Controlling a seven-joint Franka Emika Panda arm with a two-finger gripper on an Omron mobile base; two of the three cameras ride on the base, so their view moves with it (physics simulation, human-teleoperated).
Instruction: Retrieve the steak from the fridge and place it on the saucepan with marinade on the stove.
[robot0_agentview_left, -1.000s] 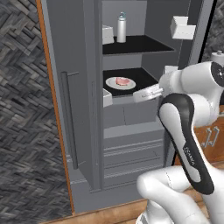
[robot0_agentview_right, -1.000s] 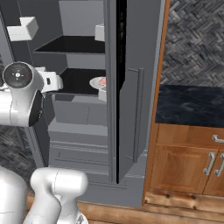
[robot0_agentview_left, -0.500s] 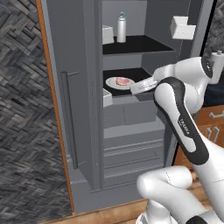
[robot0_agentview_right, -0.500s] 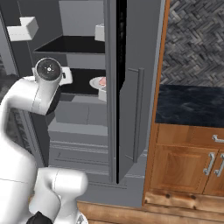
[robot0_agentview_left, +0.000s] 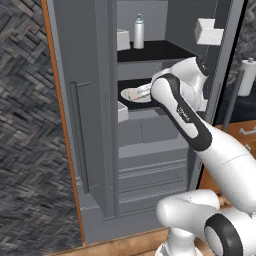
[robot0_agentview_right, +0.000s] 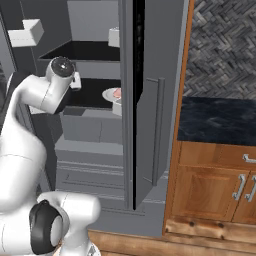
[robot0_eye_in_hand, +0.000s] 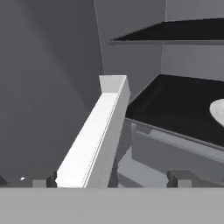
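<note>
The fridge (robot0_agentview_left: 90, 125) stands open, its door (robot0_agentview_right: 150, 125) edge-on in the right base view. The steak (robot0_agentview_right: 117, 93), a small pink slab, lies on a round white plate (robot0_agentview_right: 108, 95) on the black middle shelf (robot0_eye_in_hand: 175, 105). In the left base view the steak (robot0_agentview_left: 132, 93) is partly behind my hand. My gripper (robot0_eye_in_hand: 111, 179) is open, its fingertips (robot0_eye_in_hand: 43, 178) set wide apart with nothing held. It sits at shelf height just in front of the shelf, and the plate's rim (robot0_eye_in_hand: 217, 111) shows at the right edge. The saucepan and stove are out of view.
A white door bin (robot0_eye_in_hand: 98, 131) runs straight ahead of the hand. A white bottle (robot0_agentview_left: 139, 31) stands on the upper shelf, and a white box (robot0_agentview_left: 210, 31) sits in the other door. A dark counter (robot0_agentview_right: 215, 120) over wooden cabinets (robot0_agentview_right: 215, 185) lies to the right.
The arm has swung in toward the middle shelf, its elbow moving left and the hand now nearer the plate. The steak and plate have not moved.
</note>
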